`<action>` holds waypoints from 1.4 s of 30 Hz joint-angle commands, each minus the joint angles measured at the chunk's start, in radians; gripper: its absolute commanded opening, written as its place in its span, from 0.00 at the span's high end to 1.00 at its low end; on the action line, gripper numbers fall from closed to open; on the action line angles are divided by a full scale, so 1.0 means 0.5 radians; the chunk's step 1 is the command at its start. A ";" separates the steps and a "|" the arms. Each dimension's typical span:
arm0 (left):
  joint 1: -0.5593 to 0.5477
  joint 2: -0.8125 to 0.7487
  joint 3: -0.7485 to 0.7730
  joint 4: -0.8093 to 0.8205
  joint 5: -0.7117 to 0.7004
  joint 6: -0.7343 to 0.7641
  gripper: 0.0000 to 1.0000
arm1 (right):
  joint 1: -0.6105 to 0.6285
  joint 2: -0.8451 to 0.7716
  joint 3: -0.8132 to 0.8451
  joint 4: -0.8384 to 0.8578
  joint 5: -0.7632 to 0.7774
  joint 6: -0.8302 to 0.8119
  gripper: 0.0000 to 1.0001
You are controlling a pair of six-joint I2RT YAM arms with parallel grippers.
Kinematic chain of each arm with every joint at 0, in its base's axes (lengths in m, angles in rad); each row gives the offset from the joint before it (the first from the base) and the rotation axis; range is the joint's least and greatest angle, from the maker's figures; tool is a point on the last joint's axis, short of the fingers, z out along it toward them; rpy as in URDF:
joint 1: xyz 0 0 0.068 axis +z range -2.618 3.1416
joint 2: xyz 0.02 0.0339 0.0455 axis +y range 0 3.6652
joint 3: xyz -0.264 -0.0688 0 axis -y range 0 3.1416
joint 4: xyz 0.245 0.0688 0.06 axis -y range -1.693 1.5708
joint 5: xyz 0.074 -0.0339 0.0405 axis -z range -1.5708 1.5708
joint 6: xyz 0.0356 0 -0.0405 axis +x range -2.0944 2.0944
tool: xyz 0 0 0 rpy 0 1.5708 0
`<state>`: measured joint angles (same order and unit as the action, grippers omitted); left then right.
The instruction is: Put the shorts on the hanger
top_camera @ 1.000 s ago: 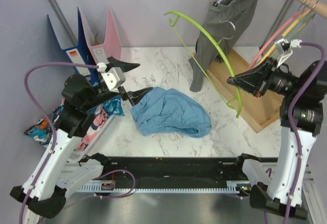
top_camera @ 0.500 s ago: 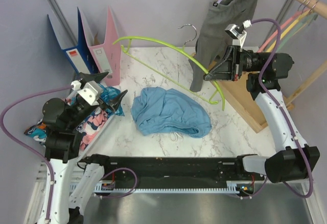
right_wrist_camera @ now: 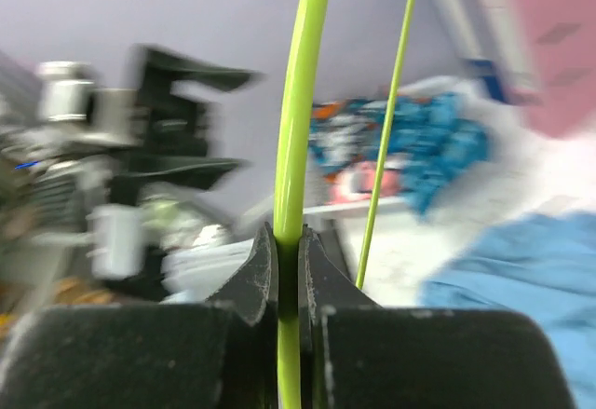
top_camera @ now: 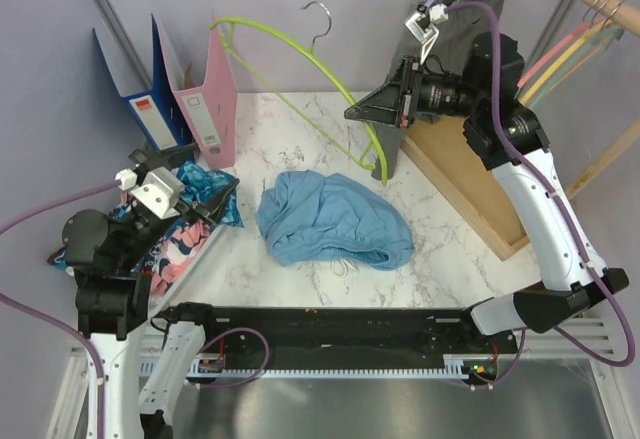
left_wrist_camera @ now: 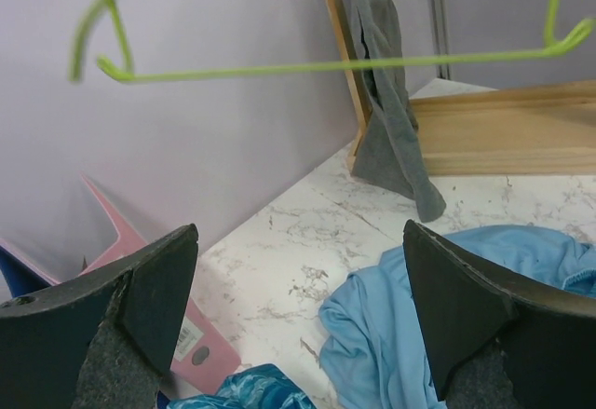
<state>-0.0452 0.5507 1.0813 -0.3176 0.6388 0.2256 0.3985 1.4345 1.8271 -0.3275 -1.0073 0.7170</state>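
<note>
The light blue shorts lie crumpled in the middle of the marble table; they also show at lower right in the left wrist view. My right gripper is shut on the lime green hanger, holding it in the air over the back of the table, hook up. In the right wrist view the hanger's arm passes between my closed fingers. My left gripper is open and empty at the table's left edge, left of the shorts. The hanger's bar crosses the top of the left wrist view.
A grey garment hangs from a wooden rack at the back right, with pink and orange hangers on the rail. Blue and pink binders stand at the back left. Patterned clothes lie at the left edge.
My right arm has swung the hanger from the right side leftward and up over the table's back. My left arm has pulled back left, away from the shorts.
</note>
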 commanded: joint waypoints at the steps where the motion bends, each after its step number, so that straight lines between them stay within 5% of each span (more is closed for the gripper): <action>1: 0.011 0.012 0.209 -0.196 0.042 -0.010 0.03 | 0.205 0.079 0.006 -0.969 0.774 -1.089 1.00; 5: 0.011 -0.024 0.221 -0.401 0.038 0.119 0.01 | 0.562 0.024 0.003 -1.231 1.173 -1.709 1.00; 13: 0.011 0.016 0.160 -0.849 0.268 0.891 0.05 | 0.636 -0.181 -0.169 -1.483 1.058 -2.491 1.00; 23: 0.011 0.230 -0.104 -1.015 0.722 1.754 0.05 | 0.749 -0.356 -0.316 -1.735 0.846 -2.759 1.00; 28: 0.008 0.423 -0.107 -1.018 0.790 1.868 0.09 | 0.860 -0.360 -0.301 -1.720 0.855 -2.717 1.00; 30: -0.020 0.454 -0.125 -1.074 0.809 1.966 0.16 | 0.887 -0.356 -0.301 -1.707 0.876 -2.701 1.00; 31: -0.050 0.457 -0.168 -1.080 0.754 2.012 0.34 | 0.887 -0.359 -0.304 -1.707 0.876 -2.704 1.00; 33: -0.176 0.482 -0.211 -1.083 0.662 2.021 0.45 | 0.890 -0.372 -0.319 -1.695 0.873 -2.707 1.00; 37: -0.373 0.506 -0.267 -1.068 0.548 1.875 0.86 | 0.897 -0.412 -0.423 -1.652 0.840 -2.698 1.00; 39: -0.452 0.522 -0.267 -1.043 0.523 1.804 0.98 | 0.897 -0.445 -0.466 -1.619 0.824 -2.695 1.00; 42: -0.496 0.552 -0.251 -1.015 0.477 1.648 0.98 | 0.897 -0.485 -0.540 -1.545 0.849 -2.698 0.96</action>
<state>-0.2657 0.8066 0.9413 -0.8825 0.8967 1.1725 0.8268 1.2240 1.5879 -1.2034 -0.5072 -0.6060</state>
